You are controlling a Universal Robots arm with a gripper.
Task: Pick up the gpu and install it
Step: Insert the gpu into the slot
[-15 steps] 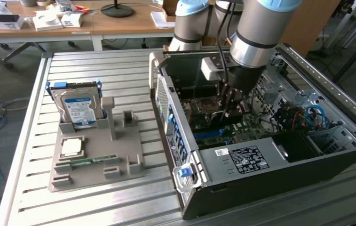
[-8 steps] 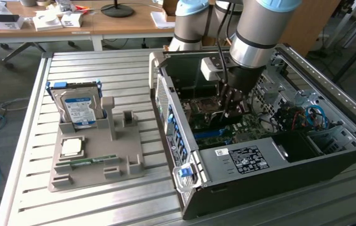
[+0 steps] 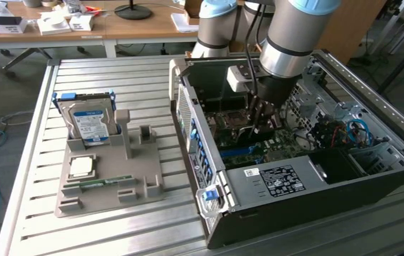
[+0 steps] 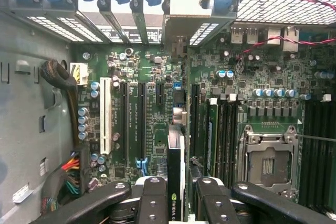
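While your end effector (image 4: 177,192) squeezes it from both sides, the gpu (image 4: 176,169) stands on its thin edge between the two black fingers (image 4: 153,200). You see it as a dark, skinny strip with a small green mark on it. It is inside the computer case (image 3: 280,184), over the green motherboard (image 4: 152,103). Long black slots (image 4: 126,121) run on either side of it, and it lines up the same way they do. You cannot tell if it touches the board. A white slot (image 4: 106,114) sits next to the black ones, and the square silver chip socket (image 4: 268,163) sits on the other side of the card.

In the exterior view, the arm (image 3: 287,48) reaches straight down into the open case, which lies on its side on the metal desk (image 3: 116,74). At the exterior view's left of the case, a grey holder (image 3: 109,194) rests on the desk. A silver hard drive (image 3: 88,122) with a blue label stands upright in it. A square chip (image 3: 80,166) lies flat in it, and a slim green memory stick (image 3: 105,181) stands in it on its long edge.
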